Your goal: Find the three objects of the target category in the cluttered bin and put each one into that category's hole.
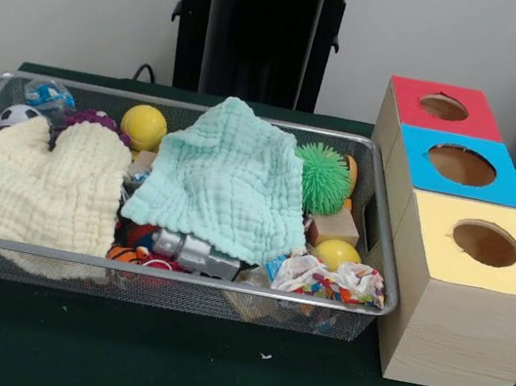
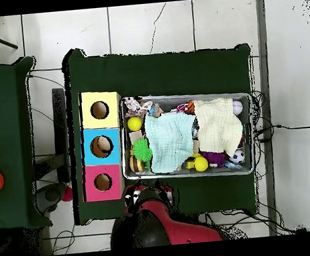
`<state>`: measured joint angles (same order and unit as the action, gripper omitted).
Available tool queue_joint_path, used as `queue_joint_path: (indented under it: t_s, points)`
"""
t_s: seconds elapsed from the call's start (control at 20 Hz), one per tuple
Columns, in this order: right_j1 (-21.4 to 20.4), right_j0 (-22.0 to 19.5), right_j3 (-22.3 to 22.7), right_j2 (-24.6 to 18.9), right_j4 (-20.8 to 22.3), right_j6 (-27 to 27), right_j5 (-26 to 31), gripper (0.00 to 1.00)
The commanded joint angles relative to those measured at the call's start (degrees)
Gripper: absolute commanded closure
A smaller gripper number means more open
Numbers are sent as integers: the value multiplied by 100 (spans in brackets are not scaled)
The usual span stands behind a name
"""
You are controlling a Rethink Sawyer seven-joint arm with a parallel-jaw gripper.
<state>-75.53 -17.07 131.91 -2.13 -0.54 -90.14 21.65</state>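
Two cloths, a mint one [image 1: 226, 178] and a cream one [image 1: 41, 188], lie over the toys in the wire bin [image 1: 382, 236], likely hiding targets, beside the box with three holes [image 1: 464, 237] on the counter [image 1: 208, 373]; the gripper is in sight by the bin, its state unknown.

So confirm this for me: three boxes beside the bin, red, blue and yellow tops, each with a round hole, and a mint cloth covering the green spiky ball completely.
One thing is off: the mint cloth does not cover the green spiky ball. The front view shows the ball exposed beside the cloth's edge. The rest holds: the red box, blue box and yellow box stand beside the bin, each with a round hole.
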Motion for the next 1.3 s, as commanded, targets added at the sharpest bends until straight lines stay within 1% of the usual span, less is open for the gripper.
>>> queue_joint_path:
  t_s: [0.05, 0.2, 0.3, 0.4, 0.5, 0.6, 0.75, 0.8, 0.9, 0.95, 1.05, 1.15, 1.25, 1.3]
  points:
    - [721, -653, 428, -689, 804, -51, -1367, 0]
    - [1204, -757, 107, -519, 1220, -138, -1723, 0]
    - [1477, -841, -43, -467, 1397, -226, -1990, 0]
    - [1669, -1007, -133, -552, 1572, -260, -2201, 0]
    - [1750, -1219, -189, -713, 1732, -248, -2227, 0]
    - [1902, -1403, -296, -780, 1870, -232, -2241, 0]
    - [2296, -1561, -382, -816, 2056, -333, -2447, 0]
    - [2450, -1525, -390, -737, 2092, -429, -2595, 0]
    - [2808, -1263, -496, -424, 2125, -559, -2819, 0]
    - [3019, -1128, -534, -263, 2150, -622, -3019, 0]
    - [3476, -993, -569, -109, 2061, -886, -3680, 0]
    - [3805, -661, -713, 257, 1948, -924, -4033, 0]
    - [4018, -602, -797, 269, 1856, -888, -3733, 0]
    - [4125, -552, -835, 313, 1855, -859, -3884, 0]
